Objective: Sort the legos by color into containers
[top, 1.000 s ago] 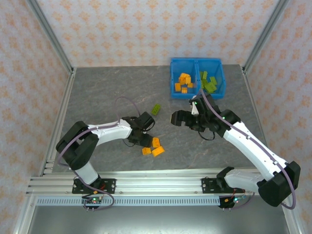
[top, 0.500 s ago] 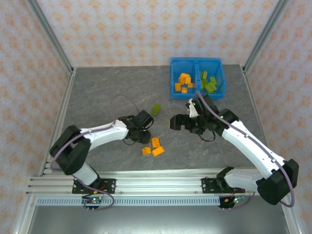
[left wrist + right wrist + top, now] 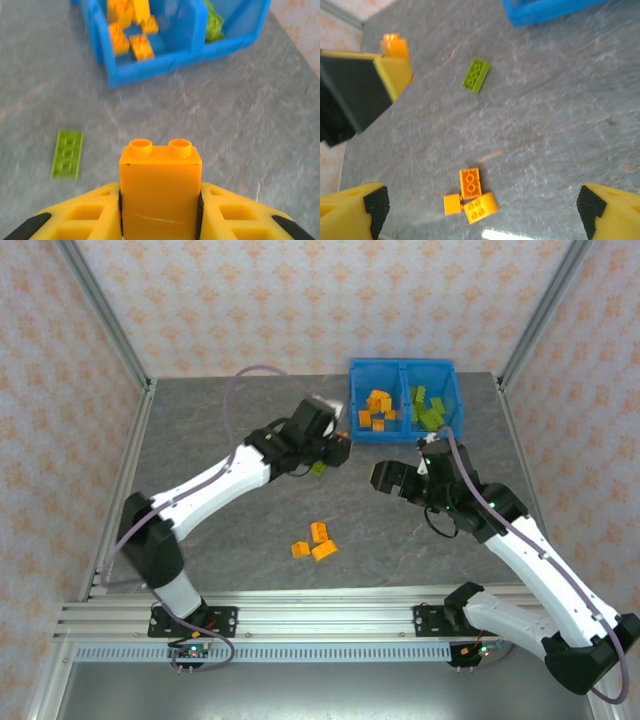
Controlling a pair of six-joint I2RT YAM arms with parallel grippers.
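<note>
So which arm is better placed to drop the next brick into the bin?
Left. The left gripper is shut on an orange brick close to the blue bin; the right gripper hangs open, empty.

A single brick (image 3: 160,192) sits between the left claw's (image 3: 160,220) fingers. Ahead of that claw stands the bin (image 3: 150,67), piled bricks (image 3: 131,37) in both its compartments; a flat brick (image 3: 67,153) lies on the table (image 3: 250,125) ahead-left, nearer. Ahead of the right claw (image 3: 386,478) cluster three loose bricks (image 3: 470,197).
</note>
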